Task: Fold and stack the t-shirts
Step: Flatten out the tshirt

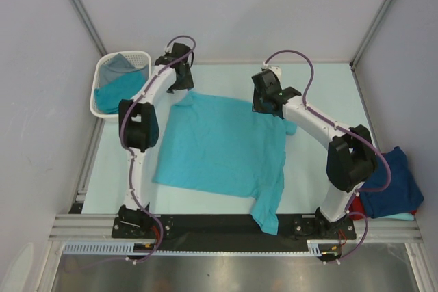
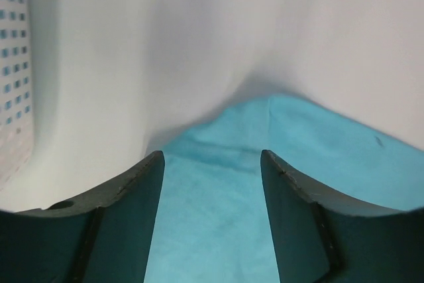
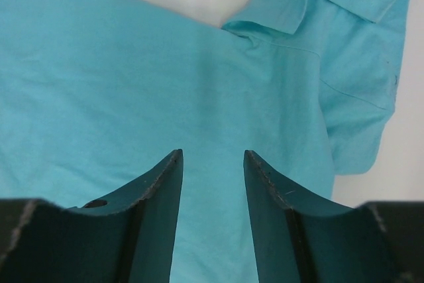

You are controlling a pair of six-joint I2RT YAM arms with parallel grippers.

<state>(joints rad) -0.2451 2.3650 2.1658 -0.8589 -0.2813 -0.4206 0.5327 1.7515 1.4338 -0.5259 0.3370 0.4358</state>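
A teal t-shirt (image 1: 219, 148) lies spread flat in the middle of the table, one sleeve (image 1: 268, 210) reaching over the black front rail. My left gripper (image 1: 181, 85) is open over the shirt's far left corner. In the left wrist view the teal cloth (image 2: 218, 217) lies between and below the open gripper (image 2: 212, 164). My right gripper (image 1: 272, 105) is open above the shirt's far right part. In the right wrist view the gripper (image 3: 212, 158) hovers over the cloth (image 3: 132, 97), with a sleeve (image 3: 358, 64) at the upper right.
A white slotted basket (image 1: 101, 104) at the far left holds a teal shirt (image 1: 116, 94) and a grey shirt (image 1: 122, 65); its wall shows in the left wrist view (image 2: 13, 64). A navy shirt (image 1: 393, 186) lies over a red one (image 1: 356, 204) at the right edge.
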